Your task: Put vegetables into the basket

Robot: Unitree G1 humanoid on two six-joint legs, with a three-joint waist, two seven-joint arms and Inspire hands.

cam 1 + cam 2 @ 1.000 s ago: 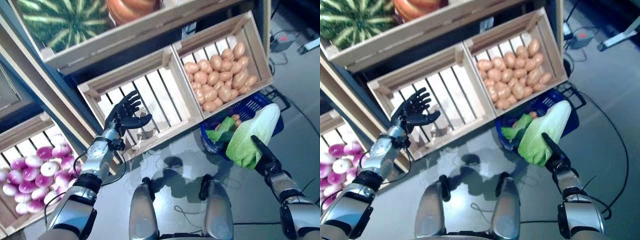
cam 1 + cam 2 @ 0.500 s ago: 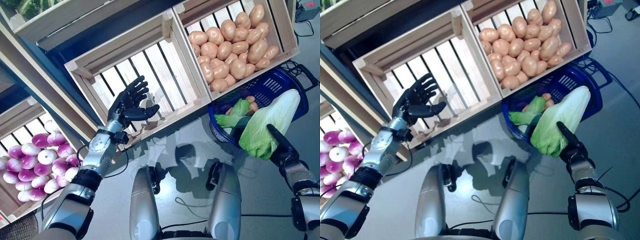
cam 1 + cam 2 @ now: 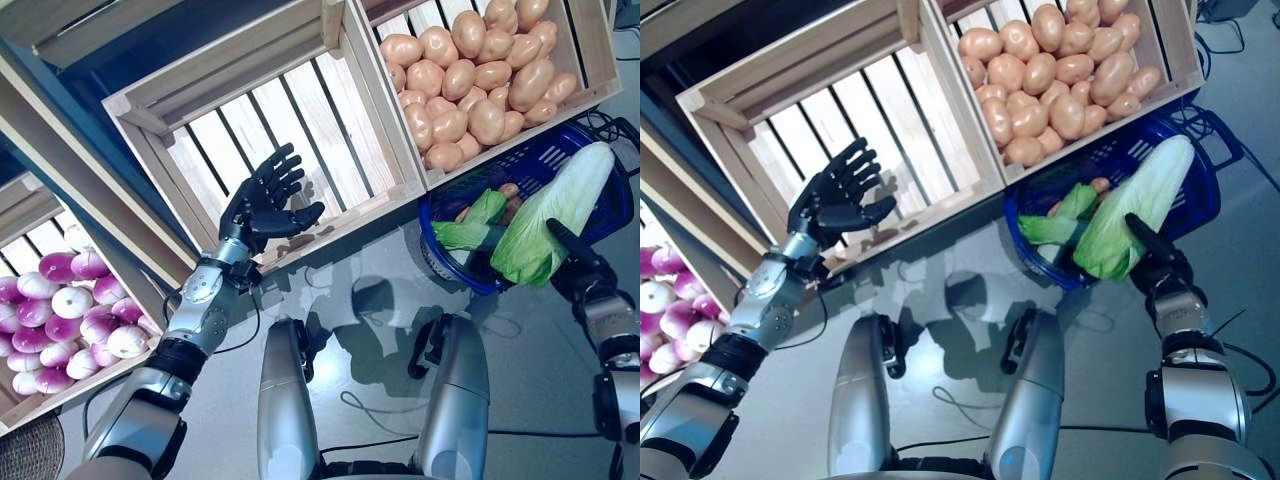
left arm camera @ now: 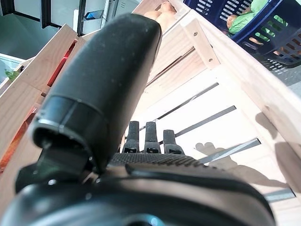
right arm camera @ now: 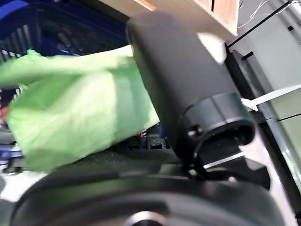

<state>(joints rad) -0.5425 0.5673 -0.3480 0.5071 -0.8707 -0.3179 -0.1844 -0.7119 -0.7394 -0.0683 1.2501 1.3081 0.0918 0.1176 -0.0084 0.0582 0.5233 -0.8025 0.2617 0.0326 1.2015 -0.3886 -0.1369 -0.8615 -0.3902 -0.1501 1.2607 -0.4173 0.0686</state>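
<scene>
Grey floor below a slatted produce stand: empty crate (image 3: 270,150) in the middle, potatoes (image 3: 470,75) in the crate beside it, purple onions (image 3: 70,320) on the far side. I use the basket (image 3: 455,270) as landmark; it's blue, on the floor just under the potato crate. My right hand (image 3: 1155,262) grips a cabbage (image 3: 555,215), thumb pressed across the leaves; the other fingers are hidden behind it. Cabbage hangs over the basket's side nearest that hand, long axis running from the hand up and away across the rim, pale stalk end farthest out. Greens (image 3: 475,225) and a potato or two already sit inside. Left hand (image 3: 265,205) is spread open, holding nothing, in front of the empty crate, well away from the basket. Next move, I think: lower and release.
</scene>
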